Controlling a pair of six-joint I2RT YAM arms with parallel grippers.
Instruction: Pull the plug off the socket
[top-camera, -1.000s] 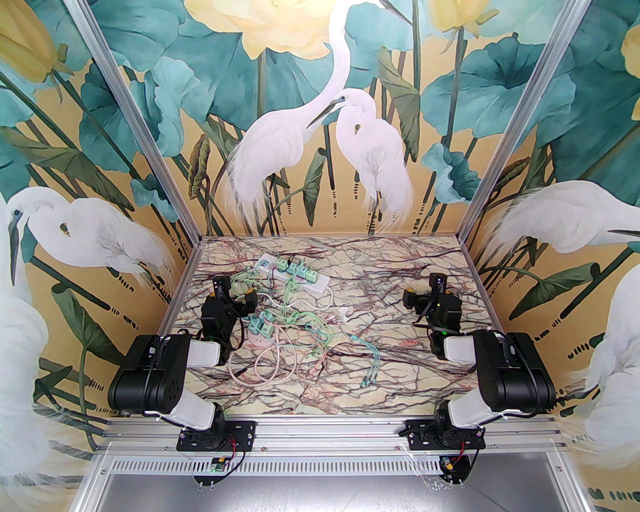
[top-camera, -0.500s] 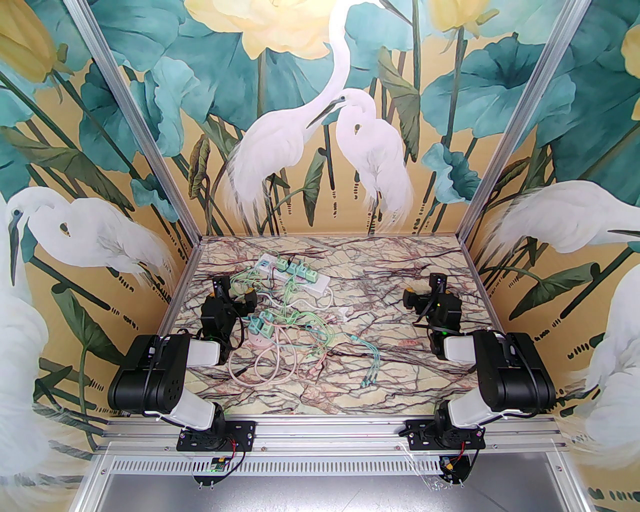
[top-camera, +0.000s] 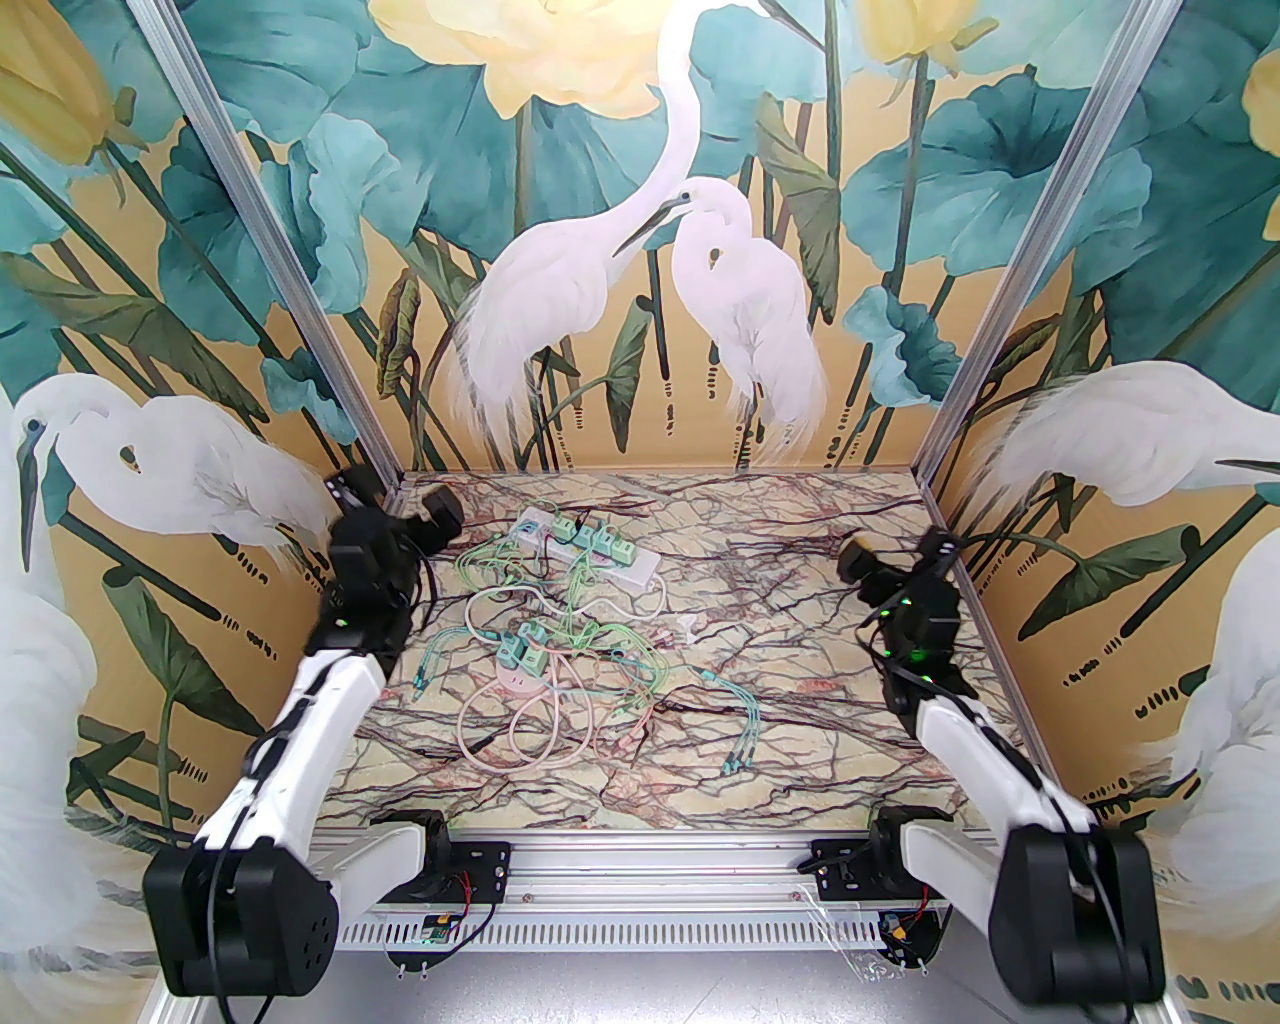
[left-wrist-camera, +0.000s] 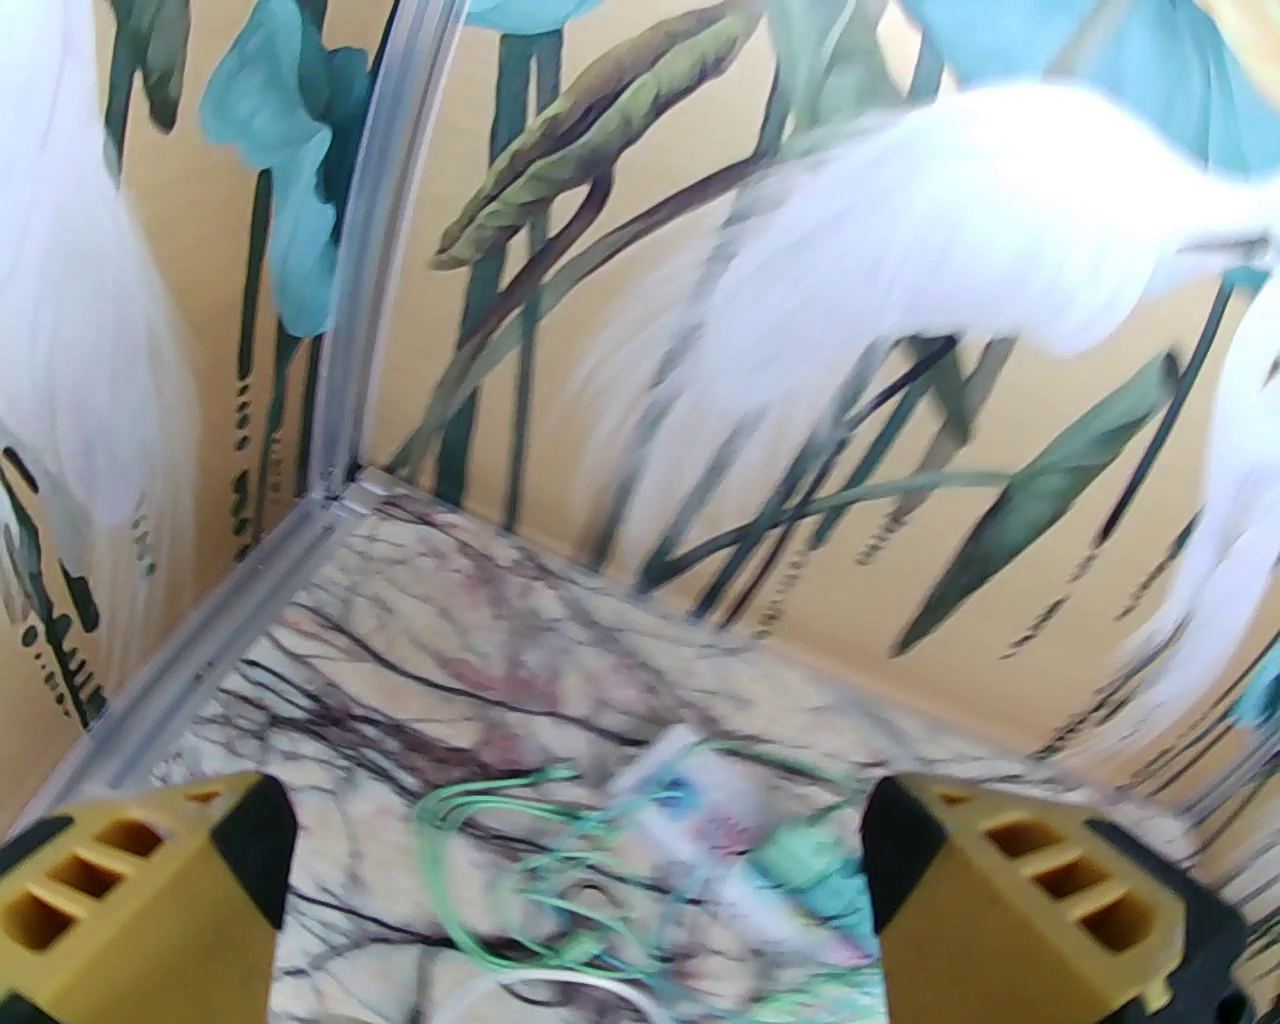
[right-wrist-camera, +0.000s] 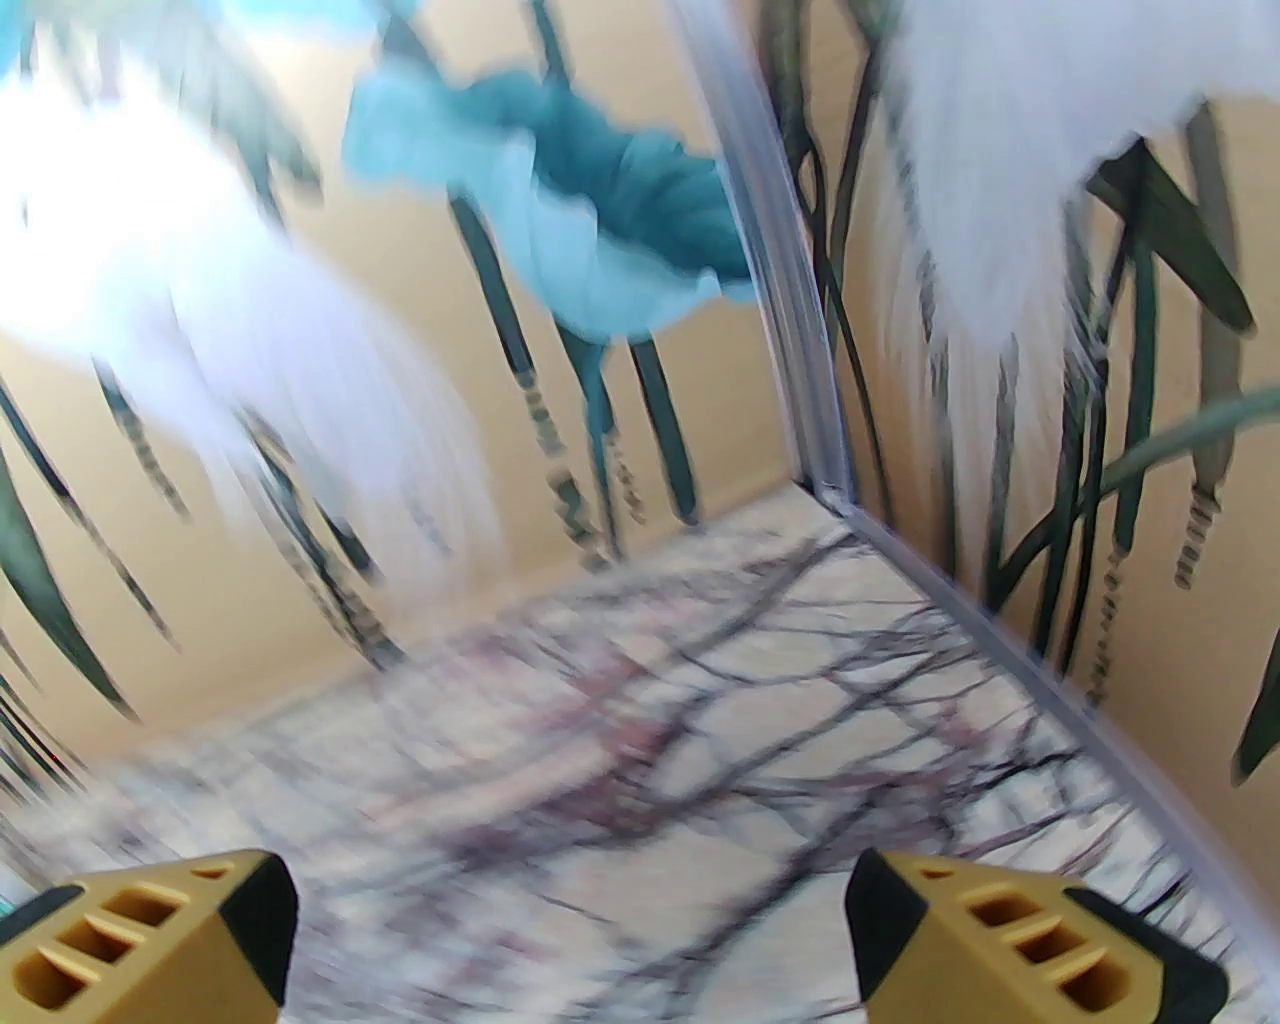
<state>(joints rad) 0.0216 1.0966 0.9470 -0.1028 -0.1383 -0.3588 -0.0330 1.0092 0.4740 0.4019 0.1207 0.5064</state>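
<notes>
From the overhead camera I see both arms stretched out over the marble table (top-camera: 800, 720). The left gripper (top-camera: 438, 508) hangs near the far left corner, at about 10 o'clock from the table's middle. Its jaws are released: on its wrist camera the two yellow fingers (left-wrist-camera: 150, 890) stand wide apart with nothing between them. The right gripper (top-camera: 856, 560) sits at roughly 2 o'clock, close to the right wall (top-camera: 1100, 480), and it is spread wide and empty as well.

The white power strip (top-camera: 640, 572) lies at about 11 o'clock, slanted across the table, with a row of green plugs (top-camera: 603, 541) seated in it. It is just to the 4 o'clock side of the left gripper and not touching it. A second, round socket (top-camera: 520, 685) rests at about 9 o'clock, with more green plugs standing in its top. A tangle of green and pink cables (top-camera: 640, 670) runs between the two and trails off towards 5 o'clock.

Both wrist pictures are smeared (I can make out the strip and green wires on the left one, but no detail).
</notes>
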